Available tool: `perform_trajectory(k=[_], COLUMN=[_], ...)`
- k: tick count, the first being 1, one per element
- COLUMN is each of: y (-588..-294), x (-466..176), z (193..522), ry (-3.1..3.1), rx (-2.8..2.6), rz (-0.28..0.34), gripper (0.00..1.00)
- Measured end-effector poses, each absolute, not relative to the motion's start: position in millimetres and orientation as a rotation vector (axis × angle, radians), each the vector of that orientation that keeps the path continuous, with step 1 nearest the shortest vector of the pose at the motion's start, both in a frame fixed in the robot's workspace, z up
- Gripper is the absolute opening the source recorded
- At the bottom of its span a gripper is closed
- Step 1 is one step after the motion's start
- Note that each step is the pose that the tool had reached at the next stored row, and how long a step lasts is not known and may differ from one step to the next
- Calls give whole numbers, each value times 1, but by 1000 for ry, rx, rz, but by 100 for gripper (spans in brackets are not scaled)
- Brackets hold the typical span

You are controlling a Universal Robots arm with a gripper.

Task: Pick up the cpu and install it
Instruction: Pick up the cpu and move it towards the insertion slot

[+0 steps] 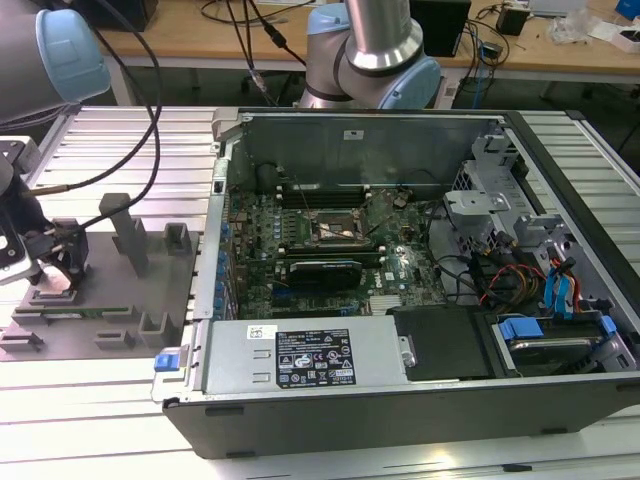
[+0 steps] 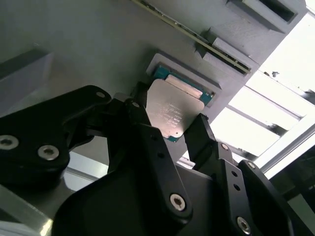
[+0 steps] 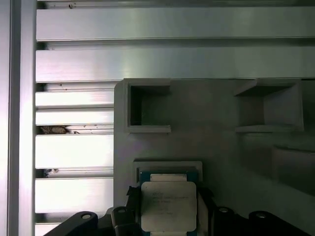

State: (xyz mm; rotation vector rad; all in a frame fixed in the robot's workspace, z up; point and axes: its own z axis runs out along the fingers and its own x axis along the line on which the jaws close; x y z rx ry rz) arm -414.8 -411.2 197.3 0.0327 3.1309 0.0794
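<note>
**End effector** (image 2: 170, 117): black, two-fingered. In the second wrist view one finger (image 2: 142, 115) is seen against one edge of the cpu (image 2: 173, 105) and the other against the opposite edge, so the end effector is clamped on the chip. In the exterior view it (image 1: 60, 265) is placed low over the tray (image 1: 150, 295), at the exterior view's left.

**Cpu**: flat and square, with a silvery top and a green border. In the first wrist view it (image 3: 169, 204) is framed by a shallow square recess (image 3: 167, 164) of the tray (image 3: 221, 157), with the fingers on either side. Whether it has been raised off the recess floor cannot be told.

**Tray**: grey, moulded, with open-topped pockets (image 3: 147, 105) and upright posts (image 1: 128, 232). It is laid on the table (image 1: 130, 130), just beside the case (image 1: 400, 405).

**Table**: made of ribbed aluminium slats, which are seen bright beside the tray in both wrist views.

**Case**: dark, laid on its side with the panel off, at the middle and the exterior view's right. A green board is shown inside, with the socket (image 1: 335, 232) near its centre and a dark card (image 1: 322, 270) just beside it, well apart from the cpu.

**Arm** (image 1: 375, 45): grey with pale blue caps, based behind the case. A black cable (image 1: 150, 130) is hung from it towards the end effector.
</note>
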Motion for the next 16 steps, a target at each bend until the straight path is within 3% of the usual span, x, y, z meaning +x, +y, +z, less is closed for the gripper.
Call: perform_trajectory(k=[16], y=[-411], x=[-415], z=[226], ry=[3131], rx=[33], rz=[70], gripper=[55])
